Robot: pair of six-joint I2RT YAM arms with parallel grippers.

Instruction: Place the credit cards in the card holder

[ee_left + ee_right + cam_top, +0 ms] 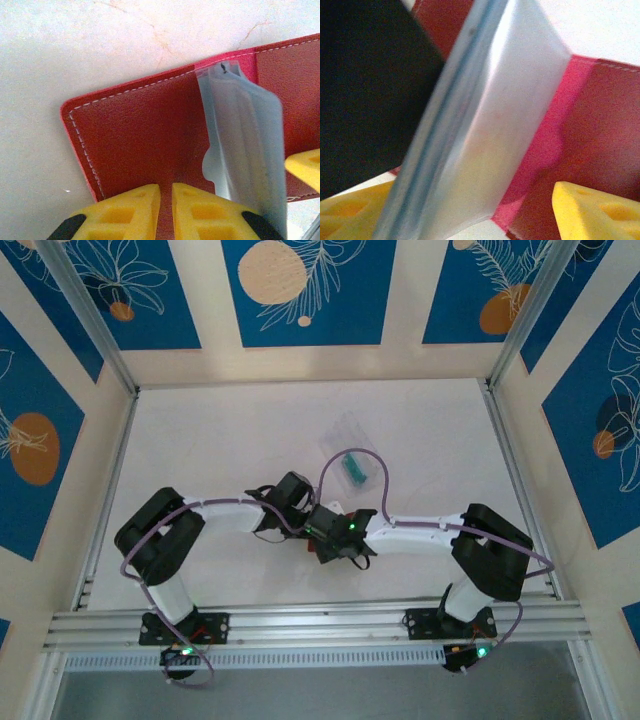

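Nearly closed, left gripper (166,194) pinches card holder (140,135) — right gripper (470,212) spread wide.

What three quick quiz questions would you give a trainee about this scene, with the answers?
1. True or false: the wallet lies open.
2. Where are the teal cards? A: inside the wallet. B: on the table, away from the wallet. C: off the table.
3. What stands up from the wallet's fold?
Key: 1 true. 2 B. 3 clear plastic sleeves.
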